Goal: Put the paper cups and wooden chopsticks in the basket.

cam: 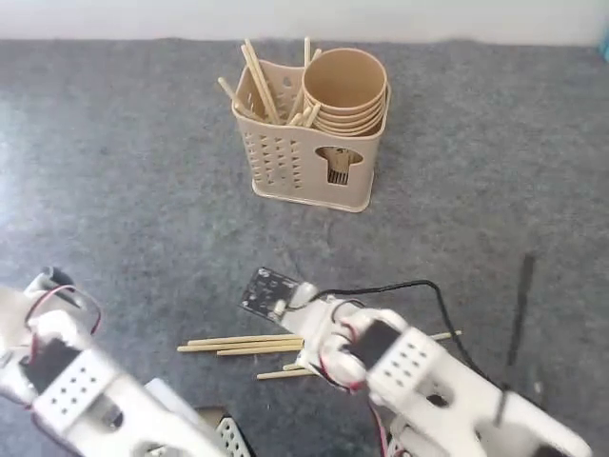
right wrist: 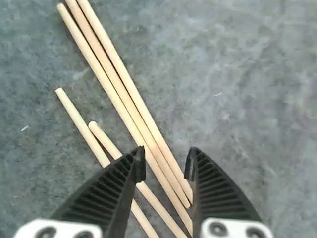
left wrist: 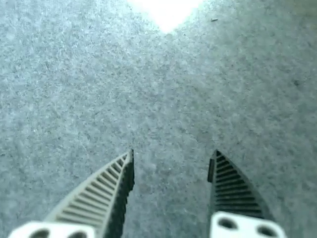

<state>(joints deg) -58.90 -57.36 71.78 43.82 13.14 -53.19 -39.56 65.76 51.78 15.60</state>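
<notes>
On grey carpet (right wrist: pixel 237 74), right gripper (right wrist: pixel 165 161) over loose wooden chopsticks (right wrist: pixel 126 99).
Jaws apart, straddling some (left gripper (left wrist: pixel 171 163) also spread wide).

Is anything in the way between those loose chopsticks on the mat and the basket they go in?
Nothing visible does. The loose chopsticks lie under the right tool, which stands open over some of them. Only grey mat lies between them and the basket, which already holds cups.

Stacked cups (cam: pixel 344 81) in basket (cam: pixel 285 157); loose chopsticks (cam: pixel 243 343) nearby.
</notes>
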